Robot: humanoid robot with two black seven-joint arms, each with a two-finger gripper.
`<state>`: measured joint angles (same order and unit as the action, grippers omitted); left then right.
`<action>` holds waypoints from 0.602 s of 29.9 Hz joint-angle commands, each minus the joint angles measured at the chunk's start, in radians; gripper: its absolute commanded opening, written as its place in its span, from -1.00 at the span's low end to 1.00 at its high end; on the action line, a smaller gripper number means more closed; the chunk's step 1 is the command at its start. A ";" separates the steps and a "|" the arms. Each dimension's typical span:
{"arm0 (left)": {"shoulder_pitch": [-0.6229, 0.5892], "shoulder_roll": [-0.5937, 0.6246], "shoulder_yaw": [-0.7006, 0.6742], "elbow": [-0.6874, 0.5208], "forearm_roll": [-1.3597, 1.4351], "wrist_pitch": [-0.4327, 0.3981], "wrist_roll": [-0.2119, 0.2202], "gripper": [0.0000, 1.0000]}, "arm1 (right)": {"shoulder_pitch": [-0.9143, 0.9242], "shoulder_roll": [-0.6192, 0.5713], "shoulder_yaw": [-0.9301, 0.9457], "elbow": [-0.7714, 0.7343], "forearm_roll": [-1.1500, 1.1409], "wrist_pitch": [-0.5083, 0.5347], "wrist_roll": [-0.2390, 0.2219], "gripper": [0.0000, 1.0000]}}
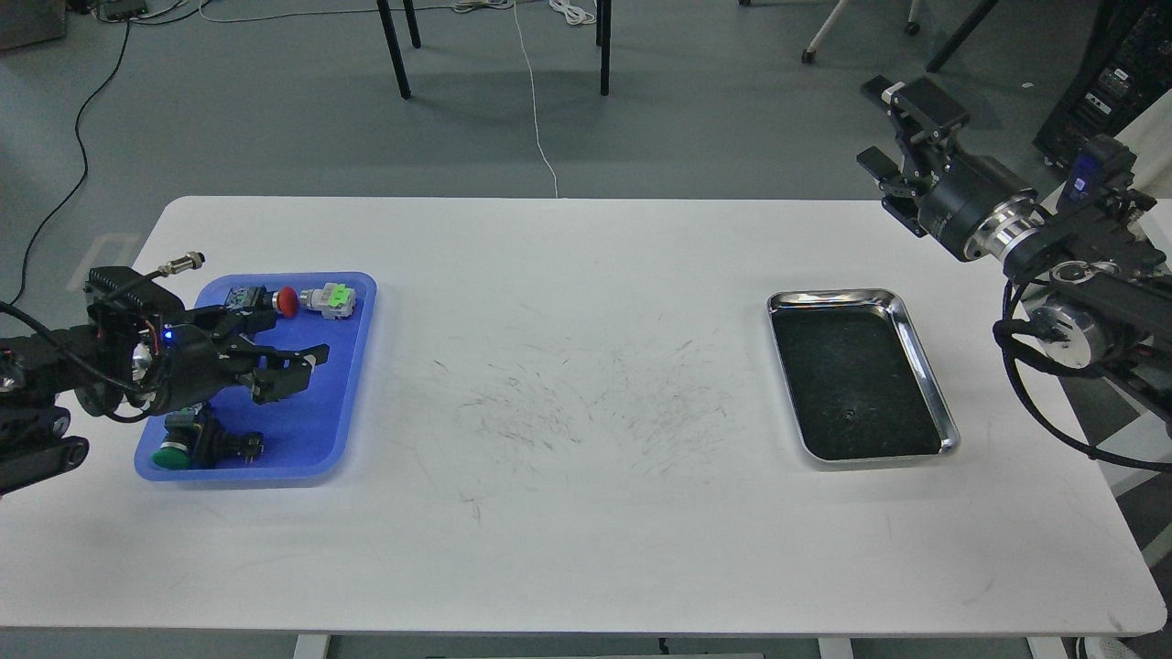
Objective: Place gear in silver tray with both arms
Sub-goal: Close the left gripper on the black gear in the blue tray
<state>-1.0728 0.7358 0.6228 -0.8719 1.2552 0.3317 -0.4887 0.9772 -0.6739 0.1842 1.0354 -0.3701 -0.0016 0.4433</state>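
One silver tray (923, 366) lies on the right part of the white table (568, 531), its long side running away from the robot, its polished rim bright and its dark scuffed bottom bare. The table (568, 531) carries two trays in all; the other is a blue tray (352, 366) well apart at the left end.

Two arms are in view. The right gripper (893, 146) hangs in the air beyond the table's far right corner, above and behind the silver tray, its two fingers spread wide with nothing between them. The left gripper (284, 343) reaches over the blue tray, its fingers parted, one near the tray's far end and one over the middle, gripping nothing visible.

In the blue tray four small parts can be counted: a red-capped push button (286, 301) and a grey part with a green block (331, 299), side by side at the far end, and a green-capped button (174, 455) and a black part at the near corner (partly hidden by the arm).
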 commanded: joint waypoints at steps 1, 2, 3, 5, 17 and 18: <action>0.027 -0.026 0.015 0.036 0.016 0.004 0.000 0.74 | 0.000 0.000 0.000 -0.001 -0.001 0.000 0.000 0.86; 0.031 -0.029 0.014 0.043 0.015 0.003 0.000 0.72 | 0.000 0.002 0.000 -0.001 -0.003 0.000 0.000 0.86; 0.031 -0.030 0.018 0.050 0.019 0.004 0.000 0.68 | -0.002 0.002 -0.002 -0.001 -0.003 0.000 0.000 0.86; 0.031 -0.030 0.023 0.056 0.020 0.004 0.000 0.60 | -0.002 0.002 -0.002 -0.001 -0.003 0.000 0.000 0.86; 0.065 -0.046 0.014 0.105 0.018 0.000 0.000 0.22 | -0.005 0.005 0.006 -0.001 -0.003 -0.009 0.000 0.86; 0.066 -0.047 0.012 0.105 0.016 0.000 0.000 0.22 | -0.003 0.008 0.006 -0.001 -0.003 -0.009 0.000 0.86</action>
<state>-1.0171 0.6955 0.6409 -0.7740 1.2735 0.3313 -0.4885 0.9738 -0.6701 0.1901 1.0338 -0.3727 -0.0083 0.4433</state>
